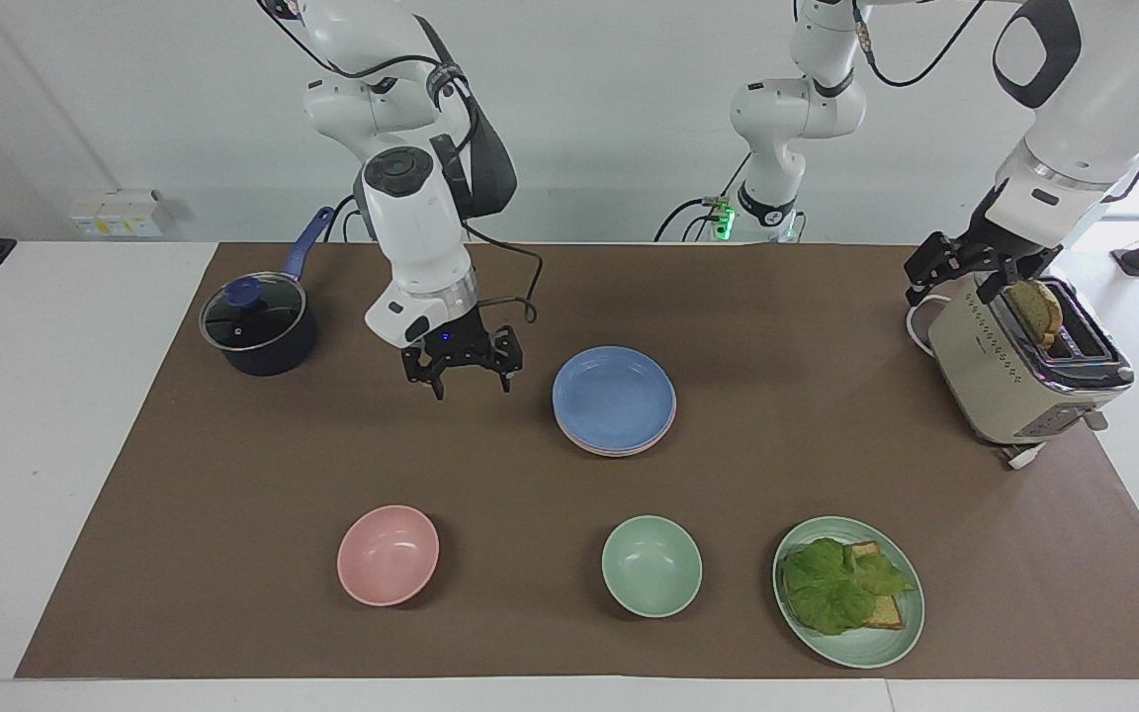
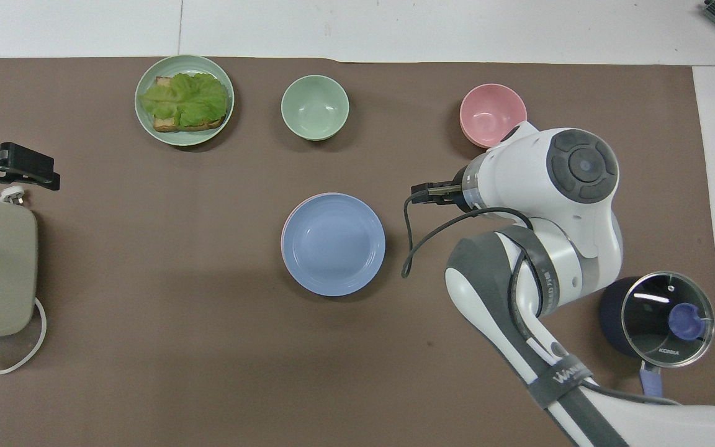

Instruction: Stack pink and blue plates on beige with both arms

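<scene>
The blue plate (image 1: 614,396) (image 2: 332,243) lies mid-mat on top of the pink plate (image 1: 619,450), of which only a thin rim (image 2: 284,231) shows. The beige plate is hidden. My right gripper (image 1: 469,383) hangs open and holds nothing. It is over bare mat between the plate stack and the pot, apart from the plates. In the overhead view its fingers stick out to the left of its wrist. My left gripper (image 1: 970,269) (image 2: 13,169) waits open beside the toaster's top, at the left arm's end of the table.
A dark pot with a glass lid (image 1: 258,326) stands at the right arm's end. Farther from the robots are a pink bowl (image 1: 388,554), a green bowl (image 1: 651,566) and a green plate with lettuce on bread (image 1: 848,591). The toaster (image 1: 1019,371) holds a slice of toast.
</scene>
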`<state>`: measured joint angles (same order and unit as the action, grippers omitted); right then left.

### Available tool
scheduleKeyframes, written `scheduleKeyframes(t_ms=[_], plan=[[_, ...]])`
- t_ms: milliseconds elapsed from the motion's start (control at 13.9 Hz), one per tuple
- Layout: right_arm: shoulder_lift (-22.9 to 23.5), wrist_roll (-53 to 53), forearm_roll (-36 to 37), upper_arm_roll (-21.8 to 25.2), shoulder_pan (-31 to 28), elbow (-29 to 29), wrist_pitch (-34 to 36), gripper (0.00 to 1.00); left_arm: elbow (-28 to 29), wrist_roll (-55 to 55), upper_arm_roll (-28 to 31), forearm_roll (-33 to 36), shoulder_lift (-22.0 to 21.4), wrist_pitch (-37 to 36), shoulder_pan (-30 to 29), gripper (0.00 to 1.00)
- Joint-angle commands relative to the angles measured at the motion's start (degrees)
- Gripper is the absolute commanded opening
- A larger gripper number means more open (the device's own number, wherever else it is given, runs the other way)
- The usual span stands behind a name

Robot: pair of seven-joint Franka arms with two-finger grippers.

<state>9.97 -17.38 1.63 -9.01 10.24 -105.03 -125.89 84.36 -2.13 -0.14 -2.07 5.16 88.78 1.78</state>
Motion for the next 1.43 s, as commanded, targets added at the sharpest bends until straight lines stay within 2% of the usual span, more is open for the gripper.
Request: scheduleKeyframes(t_ms=[0, 358, 645, 860, 1004, 1362], plan=[[-2.9, -6.5, 4.8, 0.0, -0.1, 0.9, 3.1, 1.00, 0.0, 0.5, -0.5, 0.6, -0.5, -1.1, -0.7, 1.00], [-8.5, -9.6, 3.9, 0.9, -2.1, 8.2, 16.1, 1.00, 0.0, 0.5, -0.5, 0.6, -0.5, -1.1, -0.7, 1.00], [-9.3, -9.5, 3.9, 1.0, -5.6, 15.2, 25.8, 1.00, 0.0, 0.5, -0.5, 0.6, -0.5, -1.1, -0.7, 1.00], [-12.0, -9.0, 2.7, 2.8, -7.8, 15.8, 28.8, 1.00, -0.1, 0.5, -0.5, 0.6, -0.5, -1.1, -0.7, 1.00], [-13.7, -8.7, -1.8, 5.0, -9.4, 15.7, 31.0, 1.00, 0.0, 0.5, -0.5, 0.6, -0.5, -1.1, -0.7, 1.00], [-15.6, -0.7, -2.0, 11.0, -9.6, 14.3, 34.3, 1.00, 0.0, 0.5, -0.5, 0.6, -0.5, -1.1, -0.7, 1.00]])
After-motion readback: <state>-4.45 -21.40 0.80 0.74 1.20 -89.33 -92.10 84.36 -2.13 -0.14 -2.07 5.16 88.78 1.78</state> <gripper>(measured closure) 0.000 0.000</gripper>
